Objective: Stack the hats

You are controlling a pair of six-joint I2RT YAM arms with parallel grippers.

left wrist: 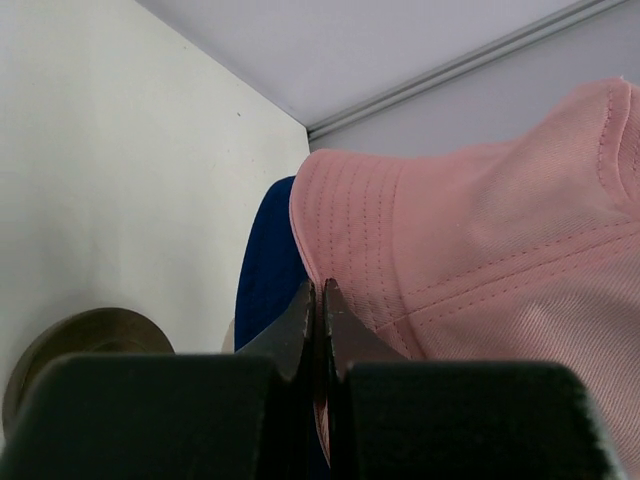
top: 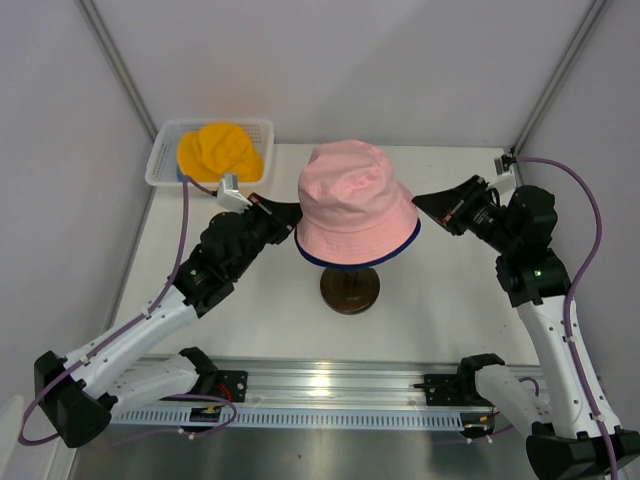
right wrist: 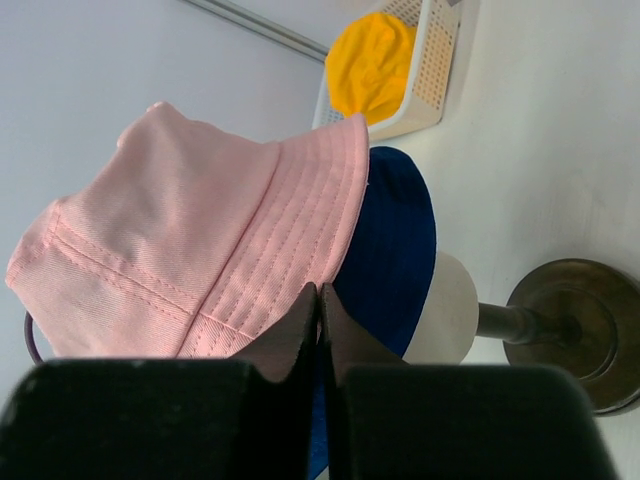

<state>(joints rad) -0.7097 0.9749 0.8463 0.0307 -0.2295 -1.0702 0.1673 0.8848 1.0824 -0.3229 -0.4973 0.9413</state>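
pink fabric bucket hat [top: 355,205] seated over a dark blue bucket hat [right wrist: 395,240] on a cream egg-shaped head [right wrist: 445,310] carried by a dark stand [top: 350,290]. its brim is pinched on opposite sides, by the left gripper [left wrist: 318,298] and the right gripper [right wrist: 318,298], with each pair of jaws pressed together on the fabric. a yellow-orange fabric hat [top: 220,150] is contained in the white plastic mesh basket [top: 160,170] at the far left corner.

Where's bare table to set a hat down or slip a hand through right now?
Free: far-right tabletop between the pink hat and the right wall; near strip between the stand base and the rail. Crowded: far-left corner, basket with the yellow hat; both brim sides, left gripper and right gripper there.
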